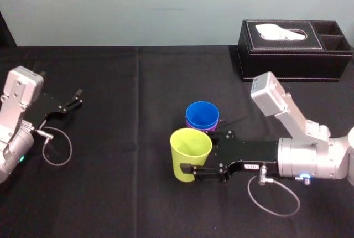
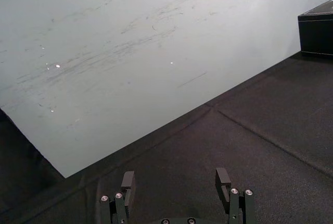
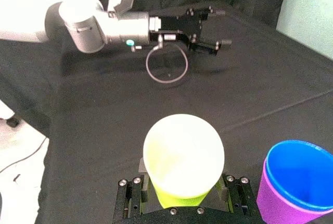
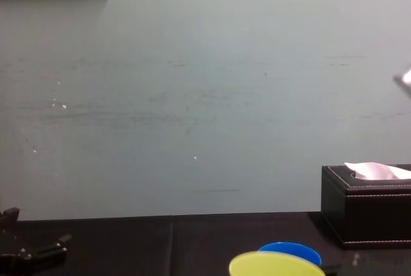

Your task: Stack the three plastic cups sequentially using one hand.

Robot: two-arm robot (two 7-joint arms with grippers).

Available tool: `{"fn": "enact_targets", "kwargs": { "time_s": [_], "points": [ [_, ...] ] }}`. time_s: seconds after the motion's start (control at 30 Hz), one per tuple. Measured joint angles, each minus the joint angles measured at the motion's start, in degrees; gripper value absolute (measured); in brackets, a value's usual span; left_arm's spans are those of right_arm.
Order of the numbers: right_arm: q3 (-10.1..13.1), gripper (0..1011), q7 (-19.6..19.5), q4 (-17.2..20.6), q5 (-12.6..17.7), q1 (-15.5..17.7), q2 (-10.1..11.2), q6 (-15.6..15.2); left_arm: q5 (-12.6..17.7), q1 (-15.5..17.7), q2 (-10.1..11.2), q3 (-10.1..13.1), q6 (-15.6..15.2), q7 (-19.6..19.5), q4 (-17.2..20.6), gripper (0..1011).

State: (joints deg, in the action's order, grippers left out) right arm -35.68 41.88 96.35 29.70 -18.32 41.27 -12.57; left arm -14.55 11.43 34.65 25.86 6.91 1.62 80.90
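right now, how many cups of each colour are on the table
purple cup: 1
blue cup: 1, nested in the purple cup
yellow-green cup: 1, in the right claw
total: 3

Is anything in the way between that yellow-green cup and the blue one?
Nothing visible. The right gripper holds the yellow-green plastic cup right beside the bright blue plastic cup, which sits nested in the purple plastic cup, its mouth open. The left gripper sits far off to the left.
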Motion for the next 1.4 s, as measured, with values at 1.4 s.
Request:
{"fn": "enact_targets", "kwargs": {
  "time_s": [1.4],
  "points": [
    [2.17,722,-4.43,-1.73,2.58,-7.2,0.63,-2.37,0.0,0.0,0.0,0.0,0.0,0.0,0.0,1011]
  ]
}}
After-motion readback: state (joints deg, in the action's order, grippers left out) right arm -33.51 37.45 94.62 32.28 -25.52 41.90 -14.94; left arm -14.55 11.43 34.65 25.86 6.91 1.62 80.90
